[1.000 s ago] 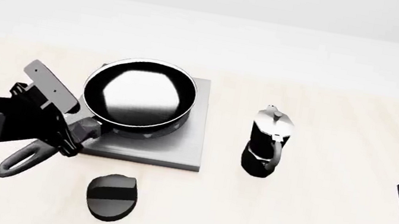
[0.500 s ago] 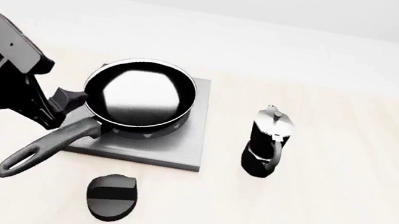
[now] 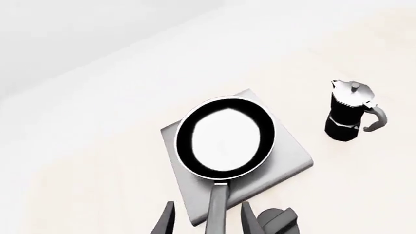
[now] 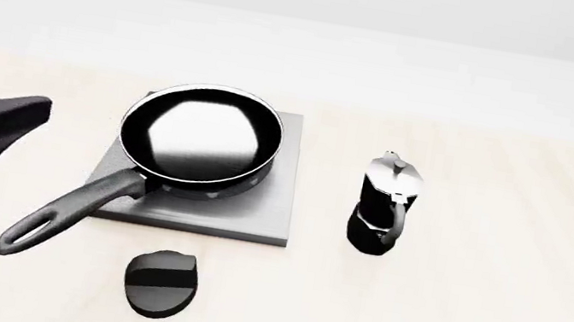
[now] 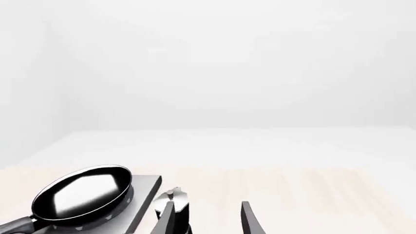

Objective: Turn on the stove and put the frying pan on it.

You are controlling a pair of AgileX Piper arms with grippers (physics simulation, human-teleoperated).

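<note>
So the pan [image 4: 197, 142] is already sitting on the stove [image 4: 255, 216], handle poking out toward 7 o'clock, and both claws are spread wide and empty: left gripper [image 3: 206, 220], right gripper [image 5: 206, 218]. What we can't tell is whether the knob [image 4: 161, 281] at 6 o'clock is actually turned on, and the burner rings are hidden under the pan, so no clue there either.

Frying pan [image 4: 199, 141] on stove [image 4: 255, 212]; moka pot [image 4: 383, 204] right.
</note>
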